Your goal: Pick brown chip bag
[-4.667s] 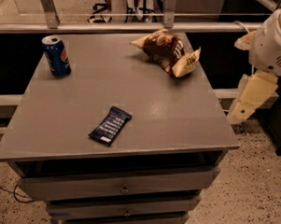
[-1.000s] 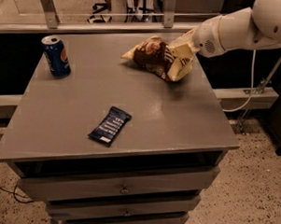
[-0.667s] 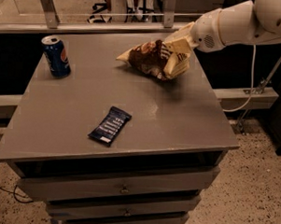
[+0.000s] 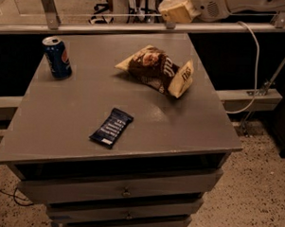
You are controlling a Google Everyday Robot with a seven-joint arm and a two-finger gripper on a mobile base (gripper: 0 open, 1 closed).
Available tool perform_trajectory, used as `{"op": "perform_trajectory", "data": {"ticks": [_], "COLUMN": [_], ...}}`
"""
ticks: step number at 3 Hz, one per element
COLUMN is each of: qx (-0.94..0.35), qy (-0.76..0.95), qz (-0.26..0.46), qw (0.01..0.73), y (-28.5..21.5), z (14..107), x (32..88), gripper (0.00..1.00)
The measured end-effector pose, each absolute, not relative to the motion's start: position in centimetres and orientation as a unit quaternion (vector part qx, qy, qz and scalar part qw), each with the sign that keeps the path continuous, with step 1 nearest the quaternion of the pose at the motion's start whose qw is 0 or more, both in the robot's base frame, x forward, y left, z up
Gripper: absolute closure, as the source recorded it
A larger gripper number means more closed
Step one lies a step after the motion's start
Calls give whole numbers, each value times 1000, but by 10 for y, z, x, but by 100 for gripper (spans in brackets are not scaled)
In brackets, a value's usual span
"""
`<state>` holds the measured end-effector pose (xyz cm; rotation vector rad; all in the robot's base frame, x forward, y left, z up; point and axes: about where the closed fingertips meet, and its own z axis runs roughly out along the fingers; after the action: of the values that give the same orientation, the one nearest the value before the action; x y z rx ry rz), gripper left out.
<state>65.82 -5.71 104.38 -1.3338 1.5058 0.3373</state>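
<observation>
Gripper: at the top of the view, above the table's far edge, clear of the bag; spread or pressed together cannot be told.
Brown chip bag: lying just right of centre on the tabletop, not held.
Blue soda can: upright, far left.
Dark-blue bar wrapper: flat, near the front edge.

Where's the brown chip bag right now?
The brown chip bag lies just right of centre on the grey table in the camera view, right of the blue soda can, beyond the bar wrapper; the gripper hangs above its far side, apart.
</observation>
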Motion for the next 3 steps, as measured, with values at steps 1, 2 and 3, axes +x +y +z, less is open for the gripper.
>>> {"op": "perform_trajectory", "data": {"ticks": [1,2,3], "qx": [-570,-569,-558], "qy": [614,630,657], "qz": [135,137,136], "qw": [529,510,489], "y": [-45,-52,-71], "z": [1073,1061,1030], "x": [651,651,656], "gripper": [100,83,59]}}
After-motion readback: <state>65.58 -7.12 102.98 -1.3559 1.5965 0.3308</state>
